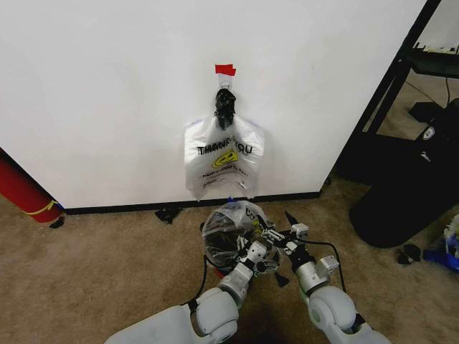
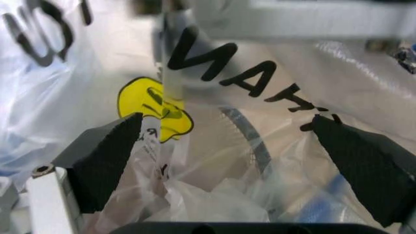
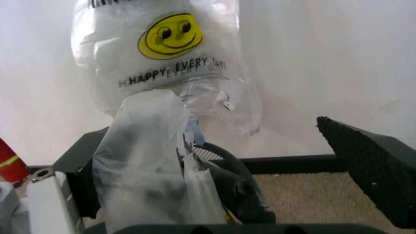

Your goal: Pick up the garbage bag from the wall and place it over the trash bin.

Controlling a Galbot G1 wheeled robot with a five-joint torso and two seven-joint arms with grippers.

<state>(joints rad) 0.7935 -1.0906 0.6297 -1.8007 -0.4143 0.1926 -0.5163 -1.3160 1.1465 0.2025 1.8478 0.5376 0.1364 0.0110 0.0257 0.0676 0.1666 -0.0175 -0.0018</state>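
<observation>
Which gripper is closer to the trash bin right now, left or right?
Left, narrowly. The left gripper is at the garbage bag draped over the trash bin; the right gripper sits just beside it, off the bin's right edge.

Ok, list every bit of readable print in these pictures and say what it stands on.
"THANK YOU", partly creased: bags hanging on the wall.
"HAPPY EVERY", with a doubled ghost print and a last word too blurred to read: the same hanging bags, under the yellow smiley.
"THAN", seen upside down and cut off: garbage bag over the trash bin, between the left gripper's fingers.
Nothing else is readable.
</observation>
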